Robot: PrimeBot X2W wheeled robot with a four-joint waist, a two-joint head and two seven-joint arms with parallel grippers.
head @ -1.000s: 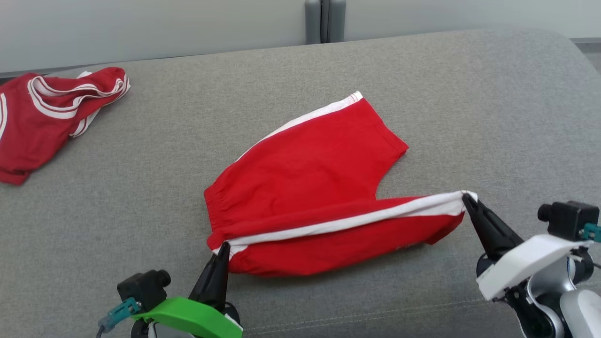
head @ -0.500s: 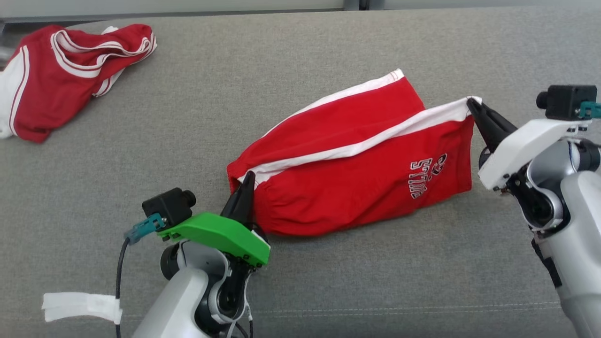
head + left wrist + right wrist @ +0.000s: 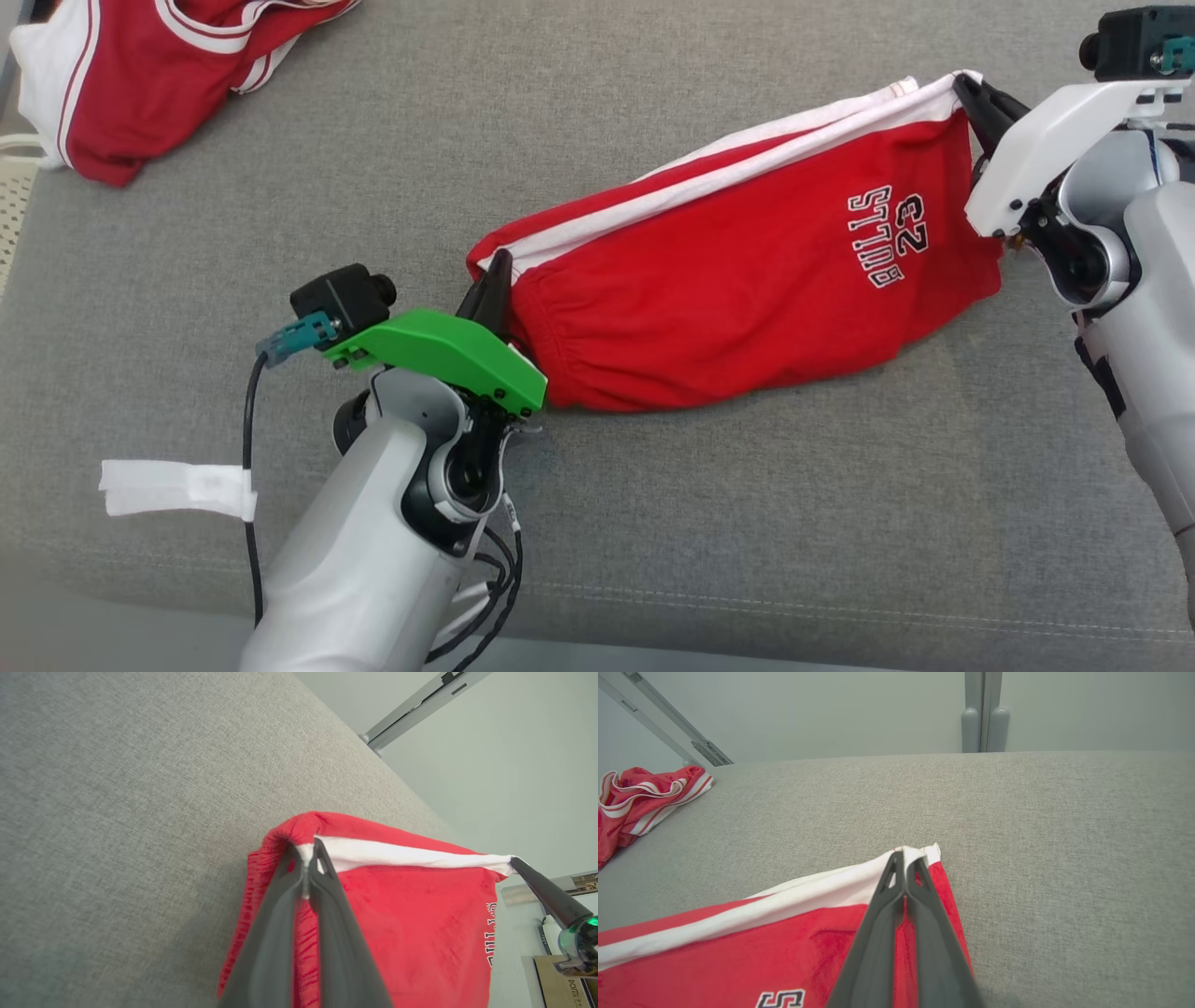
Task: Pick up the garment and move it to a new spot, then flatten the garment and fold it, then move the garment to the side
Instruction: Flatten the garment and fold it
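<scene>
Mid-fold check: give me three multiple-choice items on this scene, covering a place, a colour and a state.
1. In the head view, the spare garment lies:
A. upper left
B. lower right
C. centre

2. The stripe along the shorts is:
A. blue
B. white
C. yellow

3. The left gripper and right gripper are:
A. both open
B. both shut on the shorts
C. one open, one shut

Answers: 1 A, it sits in the top left corner; 2 B, the band is white; 3 B, both wrist views show cloth pinched.
</scene>
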